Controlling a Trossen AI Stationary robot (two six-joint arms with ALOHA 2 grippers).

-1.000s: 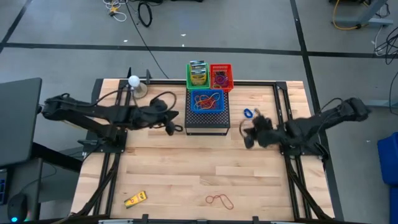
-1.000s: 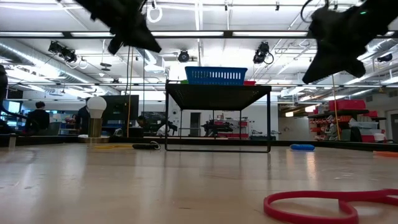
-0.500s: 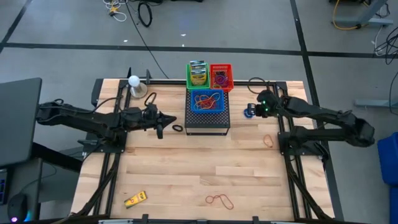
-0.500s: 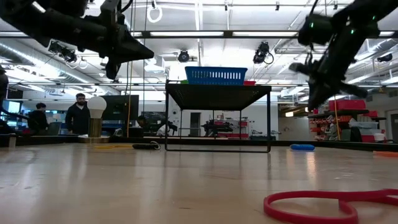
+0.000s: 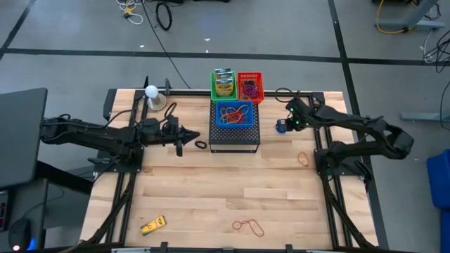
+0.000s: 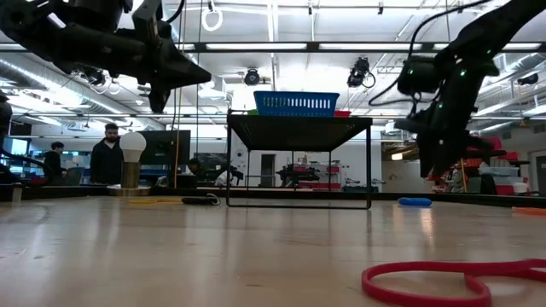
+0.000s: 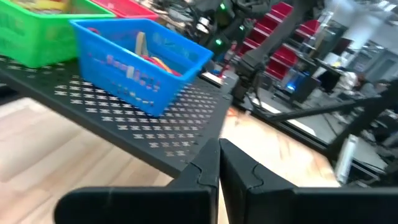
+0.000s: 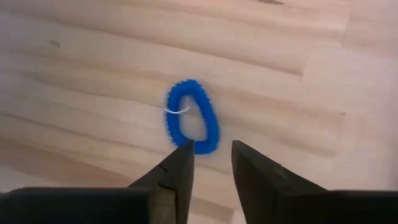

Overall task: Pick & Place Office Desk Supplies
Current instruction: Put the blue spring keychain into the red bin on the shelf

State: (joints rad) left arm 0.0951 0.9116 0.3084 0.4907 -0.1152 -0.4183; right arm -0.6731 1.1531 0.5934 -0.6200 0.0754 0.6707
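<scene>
A blue ring (image 8: 191, 124) lies flat on the wooden table (image 5: 211, 190), right of the black mesh stand (image 5: 234, 135). My right gripper (image 8: 210, 163) hangs just above the ring, pointing steeply down and open, with its fingers over the ring's near end. In the low view it (image 6: 433, 166) is clear of the ring (image 6: 415, 202). My left gripper (image 5: 181, 143) hovers left of the stand, about level and shut on nothing, next to a black ring (image 5: 201, 145) on the table. The left wrist view shows its fingers (image 7: 219, 167) closed.
On the stand sit a blue basket (image 5: 233, 114), a green basket (image 5: 223, 84) and a red basket (image 5: 249, 86), all holding supplies. A tan rubber band (image 5: 304, 159), a red rubber band (image 5: 249, 226) and a yellow item (image 5: 153, 225) lie on the table. A bulb lamp (image 5: 151, 91) stands far left.
My right gripper has swung from the table's right middle toward the far edge, come over the blue ring and sunk toward it. My left gripper has drawn back a little toward the left edge, dropped, and tipped from slanting down to about level.
</scene>
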